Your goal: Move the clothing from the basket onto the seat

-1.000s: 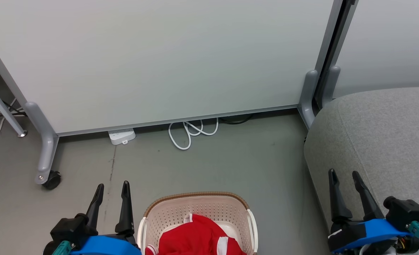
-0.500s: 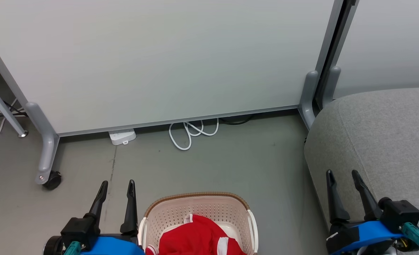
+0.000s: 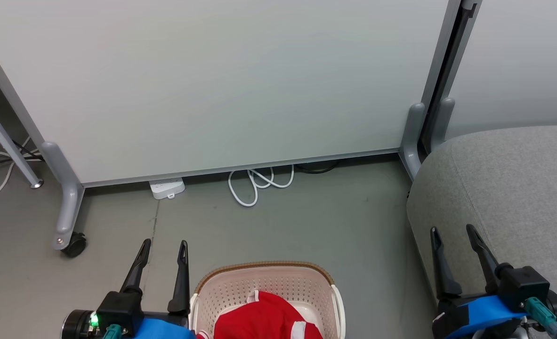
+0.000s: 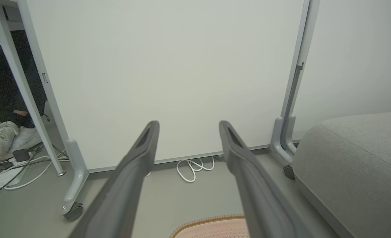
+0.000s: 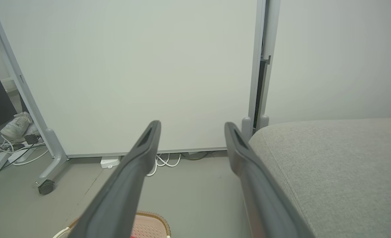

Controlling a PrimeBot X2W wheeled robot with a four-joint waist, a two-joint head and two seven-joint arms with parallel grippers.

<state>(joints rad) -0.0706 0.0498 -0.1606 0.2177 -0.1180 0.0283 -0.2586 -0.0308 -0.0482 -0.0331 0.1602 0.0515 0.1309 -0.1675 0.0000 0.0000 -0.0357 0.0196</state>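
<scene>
head view: one cream basket (image 3: 265, 265) sits at the bottom edge, its near part cut off by the frame.
clothing (image 3: 262, 318): one red heap with white trim, crumpled inside the basket; how many garments make it up cannot be told.
clothing axis: no clear long axis; a white-edged fold rises toward the basket's far wall.
basket heading: rounded far end points at the partition (image 3: 212, 84); its full length is out of frame, so the long axis cannot be told.
seat (image 3: 509, 188): one, grey, on the robot's right, apart from the basket with floor (image 3: 306, 221) between.
left gripper (image 3: 164, 244): fingers spread, grasping nothing, just left of the basket rim.
right gripper (image 3: 451, 230): fingers parted, empty, before the seat's rounded side.
floor items: one power strip (image 3: 167, 188), one coiled white cable (image 3: 259, 181), one caster (image 3: 73, 245), all by the partition's foot.
left wrist view: two white shoes (image 4: 3, 137) of a person beyond the partition leg.
</scene>
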